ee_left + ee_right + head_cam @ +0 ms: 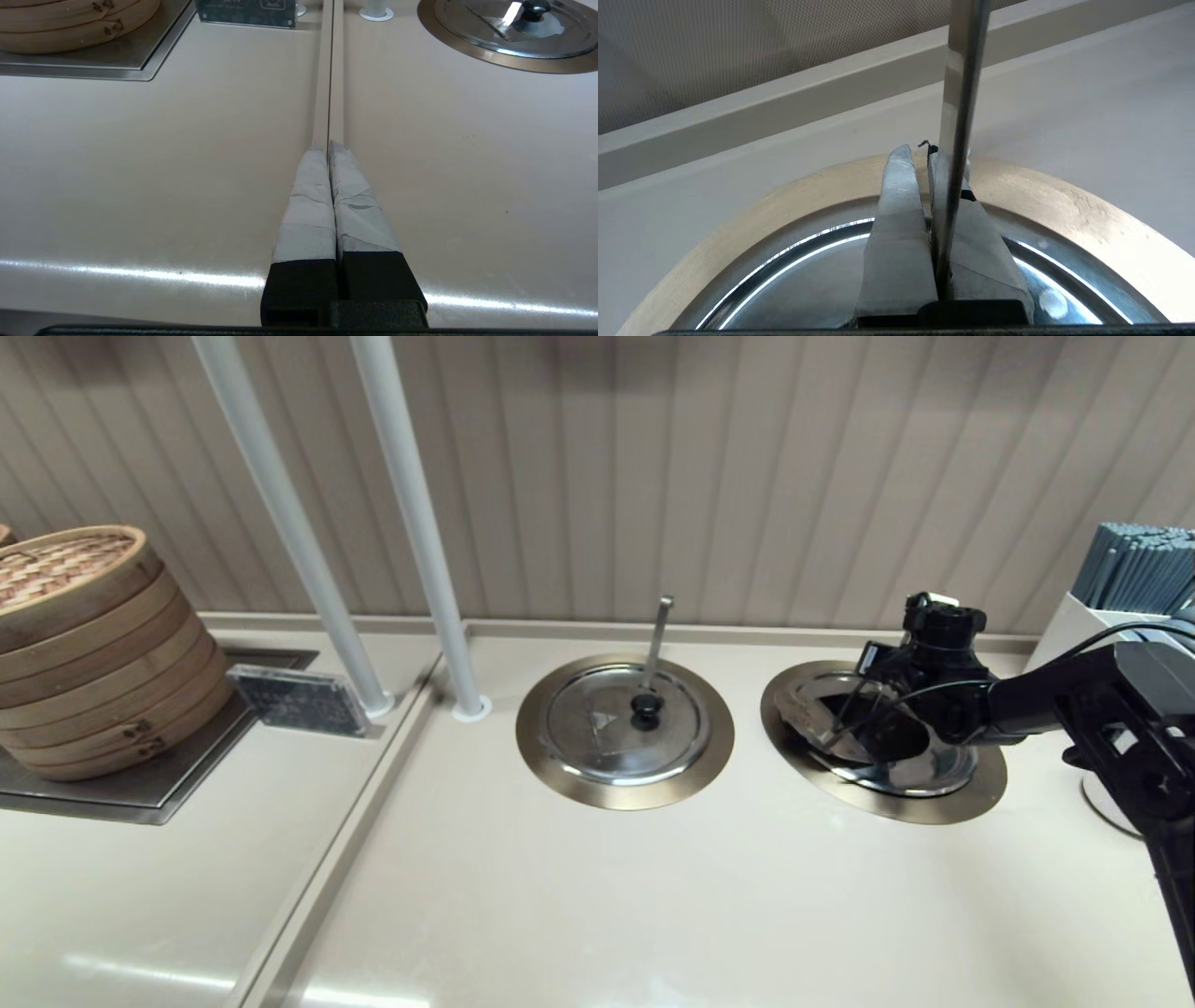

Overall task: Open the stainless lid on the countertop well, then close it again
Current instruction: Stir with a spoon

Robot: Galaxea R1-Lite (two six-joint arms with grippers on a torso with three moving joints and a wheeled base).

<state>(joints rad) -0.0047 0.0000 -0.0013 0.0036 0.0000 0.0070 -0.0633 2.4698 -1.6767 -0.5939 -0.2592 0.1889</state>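
Observation:
The stainless lid [920,777] lies over the countertop well, whose gold ring [971,800] shows around it at the right of the counter. My right gripper [823,730] reaches in from the right, low over the lid's back right part, and hides the black knob. In the right wrist view the lid [784,289] and ring [1064,200] curve beneath the taped fingers [896,224], which stand shut to a narrow slit. The slanting ladle handle [961,93] rises out of that slit; I cannot tell whether it is pinched. My left gripper [328,145] is parked shut over the counter seam.
The twin lid [607,747] with its vertical ladle handle [659,635] sits mid-counter. Bamboo steamers [84,644] stand far left beside a dark sign [299,700]. Two white poles [420,523] rise behind. A white holder of blue-grey sticks [1134,569] stands at the far right.

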